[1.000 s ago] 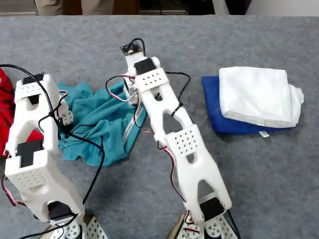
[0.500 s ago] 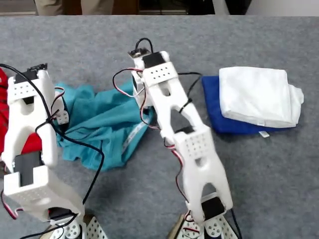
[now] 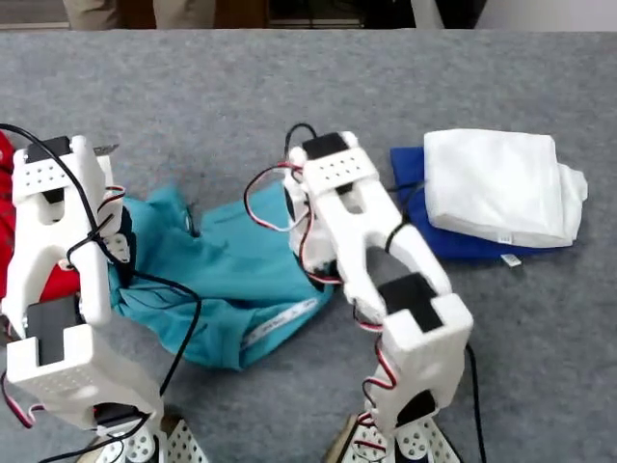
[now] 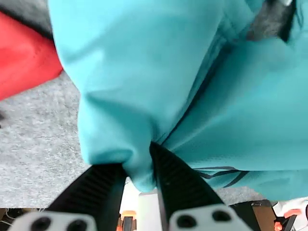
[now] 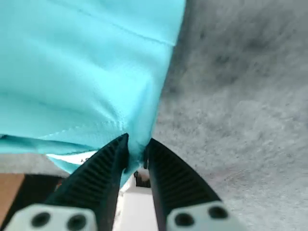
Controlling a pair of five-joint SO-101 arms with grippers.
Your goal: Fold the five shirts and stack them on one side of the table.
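High view first: the table (image 3: 193, 87) is the biggest thing here, covered in a grey, fuzzy, felt-like surface. Two white plastic arms sit side by side at the near edge, left arm (image 3: 58, 260) and right arm (image 3: 371, 241). Both are blocky, with perforated panels and loose black and red wires hanging off them.

Between and under the arms lies the teal shirt (image 3: 241, 275). It's thin smooth fabric, rumpled and unfolded, spread across the middle of the table with a pale strip showing near its front edge.

Over on the right arm's side there's a stack of two. The white shirt (image 3: 492, 183) is folded into a puffy rectangle. It lies on top of the blue shirt (image 3: 410, 183), which is folded flat and peeks out along the inner and near edges. The red shirt (image 3: 6, 203) is just a soft lump at the far left edge, behind the left arm and right beside the teal one. So that's four shirts I can count: one teal, one white, one blue, one red.

Both grippers have the teal shirt. The left gripper (image 4: 139, 162) has its ribbed black jaws pinched nearly together on a bunched fold of it. The right gripper (image 5: 137, 144) is clamped tight on a stitched edge of it, with bare grey table alongside.
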